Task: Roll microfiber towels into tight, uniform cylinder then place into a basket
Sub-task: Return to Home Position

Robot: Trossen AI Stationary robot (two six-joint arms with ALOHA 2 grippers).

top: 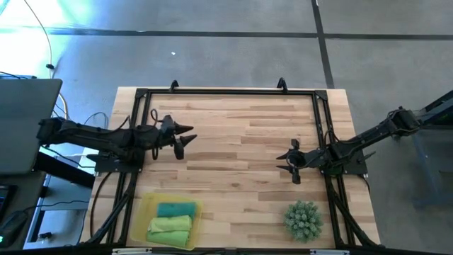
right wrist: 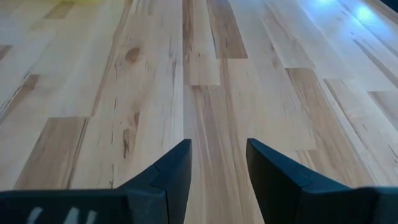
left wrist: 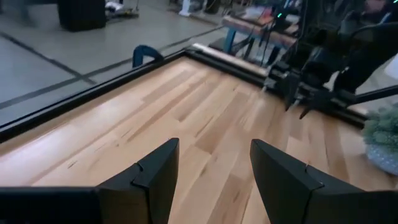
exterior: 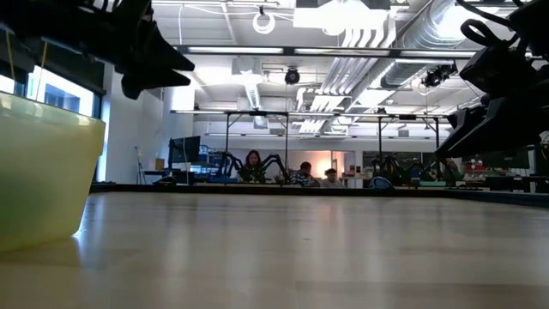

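Both jaws hang parted and empty above the tabletop, clear of the towel-filled basket and spiky green ball.

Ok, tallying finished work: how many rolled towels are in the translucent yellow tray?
3, in the translucent yellow tray: a teal rolled towel, a light green rolled towel beside it, a second light green roll past that. More may hide underneath.

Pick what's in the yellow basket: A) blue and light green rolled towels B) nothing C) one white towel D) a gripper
A: the high view shows a blue rolled towel and light green rolls lying inside the yellow basket.
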